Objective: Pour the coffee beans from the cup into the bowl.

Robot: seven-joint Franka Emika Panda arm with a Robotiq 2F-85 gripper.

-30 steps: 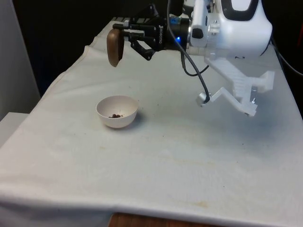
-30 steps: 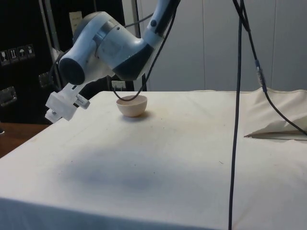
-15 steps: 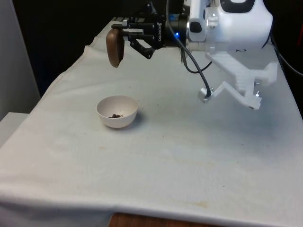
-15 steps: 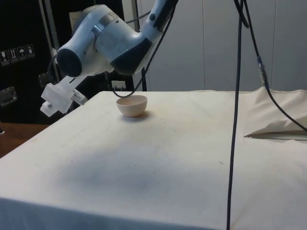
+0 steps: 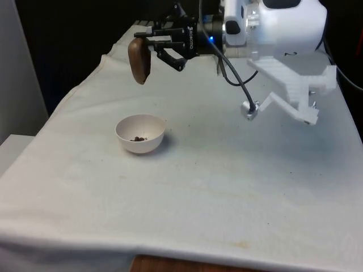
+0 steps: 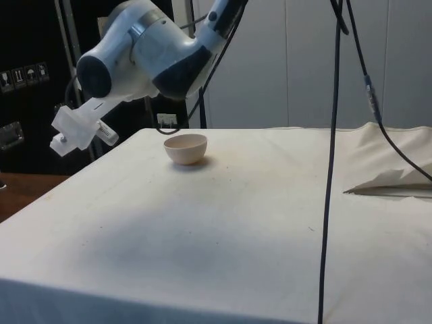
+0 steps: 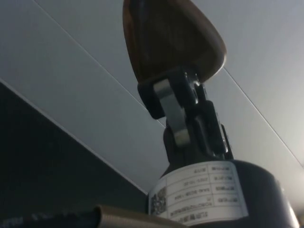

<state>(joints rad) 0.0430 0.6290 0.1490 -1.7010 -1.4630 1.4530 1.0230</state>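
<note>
Your white seven-joint arm (image 5: 283,22) reaches level toward nine o'clock, and its black two-finger gripper (image 5: 148,45) is clamped on the brown cup (image 5: 139,60).

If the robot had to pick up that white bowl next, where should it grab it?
Probably by the rim. The bowl sits upright and open on the cloth, with rounded sides that fingers would likely slip off. Coming straight down, one finger inside and one outside the rim, seems safest; the few beans lie at the bottom. The gripper holds the brown cup now.
</note>
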